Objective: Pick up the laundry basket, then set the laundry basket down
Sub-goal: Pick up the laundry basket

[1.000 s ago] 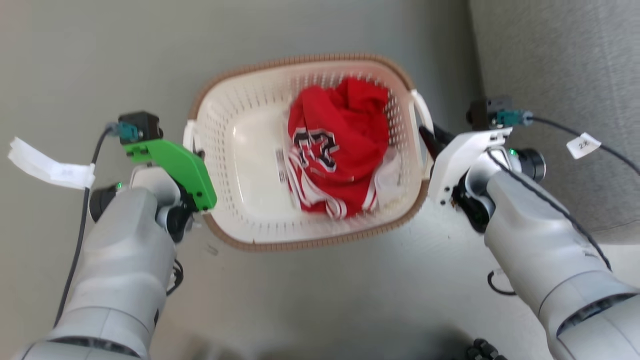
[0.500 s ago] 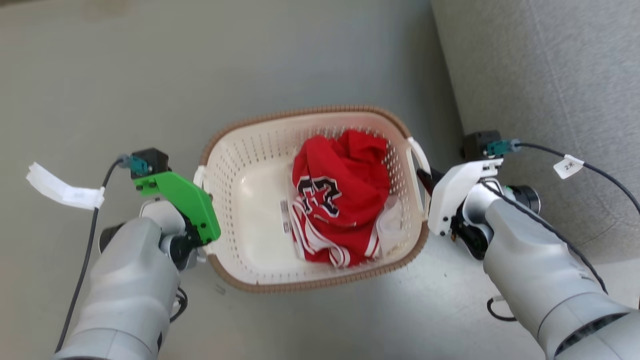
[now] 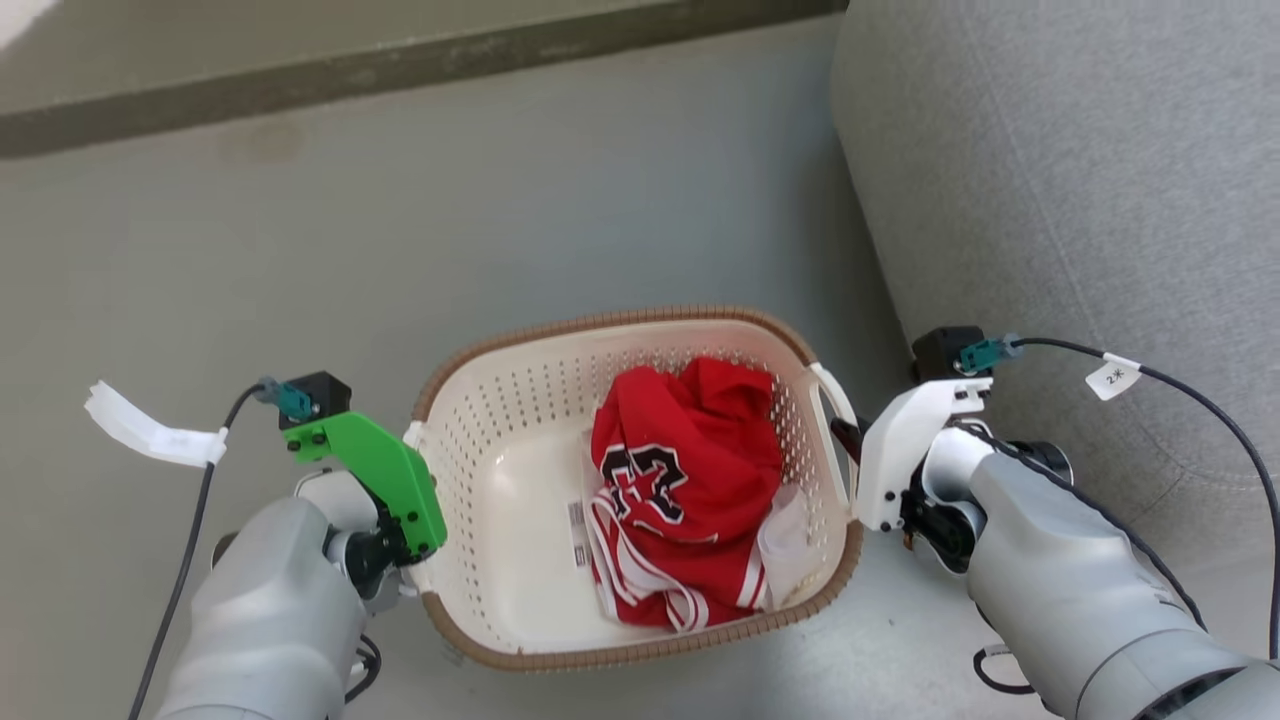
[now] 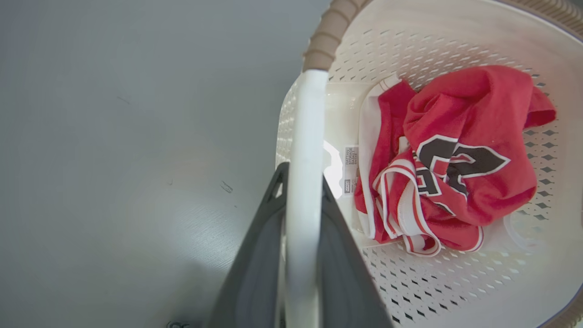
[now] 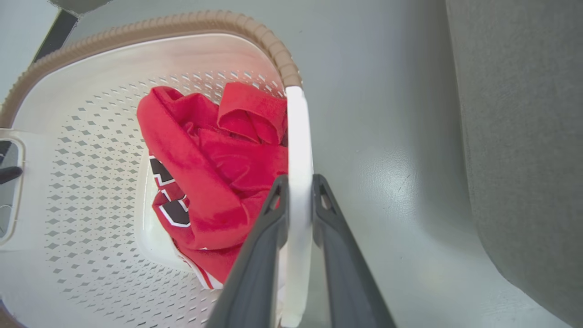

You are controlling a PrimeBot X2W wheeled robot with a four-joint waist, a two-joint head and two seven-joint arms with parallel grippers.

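Nearest, head view: two pale forearms enter from the bottom corners, left wrist with a green mount point(image 3: 385, 480), right wrist with a white mount point(image 3: 900, 455).

Left tool point(image 4: 303, 180): both dark fingers pressed flat against the white left handle point(image 4: 305, 136), one on each side. Clamped on it.

Right tool point(image 5: 300, 182): same arrangement on the white right handle point(image 5: 298, 132), fingers closed against both faces.

Laundry basket point(image 3: 620, 318): held between the two tools, directly ahead of the robot, over the grey floor point(image 3: 500, 200). Long axis runs left to right. Cannot tell whether its base touches the floor.

Contents: crumpled red jersey point(image 3: 690, 470) with black-and-white numerals, lying in the right half. A white printed label point(image 3: 576, 520) sits on the basket bottom just left of it.

Right of the basket: grey upholstered block point(image 3: 1080, 200), near but apart.

Farthest: dark strip point(image 3: 400, 70) across the floor's top edge.
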